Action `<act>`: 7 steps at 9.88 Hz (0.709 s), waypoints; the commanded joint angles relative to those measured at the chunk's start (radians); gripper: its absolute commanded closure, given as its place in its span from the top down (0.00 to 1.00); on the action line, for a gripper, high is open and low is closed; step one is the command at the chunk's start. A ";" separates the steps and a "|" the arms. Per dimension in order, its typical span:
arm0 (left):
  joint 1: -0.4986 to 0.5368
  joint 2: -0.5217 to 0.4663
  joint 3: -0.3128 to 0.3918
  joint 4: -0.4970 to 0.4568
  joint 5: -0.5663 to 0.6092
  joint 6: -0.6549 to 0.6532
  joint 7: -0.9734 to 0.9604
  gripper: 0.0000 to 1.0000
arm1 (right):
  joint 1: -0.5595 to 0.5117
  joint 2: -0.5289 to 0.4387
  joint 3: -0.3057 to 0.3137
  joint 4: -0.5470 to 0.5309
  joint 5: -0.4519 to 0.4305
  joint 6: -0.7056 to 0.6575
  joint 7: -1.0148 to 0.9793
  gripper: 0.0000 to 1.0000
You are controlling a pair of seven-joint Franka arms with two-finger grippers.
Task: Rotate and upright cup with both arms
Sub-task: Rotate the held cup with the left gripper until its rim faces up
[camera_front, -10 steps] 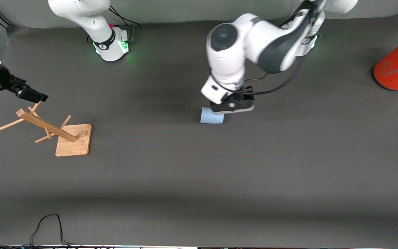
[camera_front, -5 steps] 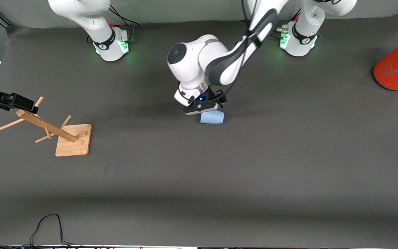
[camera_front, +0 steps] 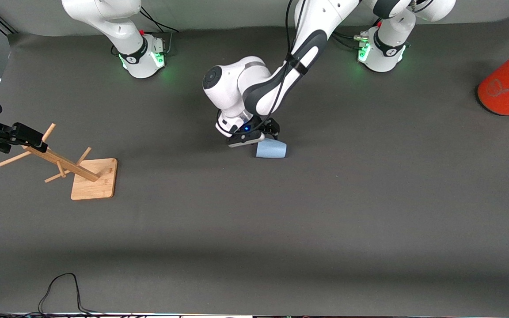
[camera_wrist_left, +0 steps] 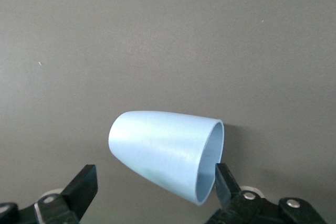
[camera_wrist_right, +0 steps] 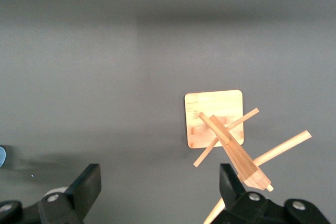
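The pale-blue cup (camera_front: 271,149) lies on its side on the dark mat near the table's middle, its mouth toward the right arm's end. In the left wrist view the cup (camera_wrist_left: 163,158) lies between the open fingers, its rim close beside one finger (camera_wrist_left: 226,184). My left gripper (camera_front: 260,138) is open, low at the cup's side, and also shows in the left wrist view (camera_wrist_left: 155,188). My right gripper (camera_front: 27,135) is open and empty over the top end of a wooden peg rack (camera_front: 75,170), and also shows in the right wrist view (camera_wrist_right: 157,187).
A large orange cylinder with a grey top (camera_front: 508,84) lies at the left arm's end. The peg rack (camera_wrist_right: 226,129) leans on its square base at the right arm's end. A black cable (camera_front: 60,291) loops at the table's near edge.
The left arm has swung toward the right arm's end and lowered its gripper beside the cup. The right gripper has drifted onto the rack's top end. The cup has not moved.
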 commanded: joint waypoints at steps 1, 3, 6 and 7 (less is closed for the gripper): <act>-0.019 0.041 0.016 0.037 0.035 0.003 -0.036 0.90 | -0.051 -0.011 0.038 -0.013 -0.003 0.014 -0.026 1.00; -0.019 0.040 0.017 0.037 0.038 -0.002 -0.038 0.53 | -0.049 -0.014 0.042 -0.013 -0.003 0.013 -0.026 1.00; -0.018 0.034 0.019 0.037 0.036 -0.009 -0.038 0.23 | -0.104 -0.012 0.087 -0.011 -0.003 0.013 -0.035 1.00; -0.016 0.026 0.019 0.045 0.030 -0.017 -0.035 0.02 | -0.099 -0.012 0.085 -0.011 -0.003 0.013 -0.034 1.00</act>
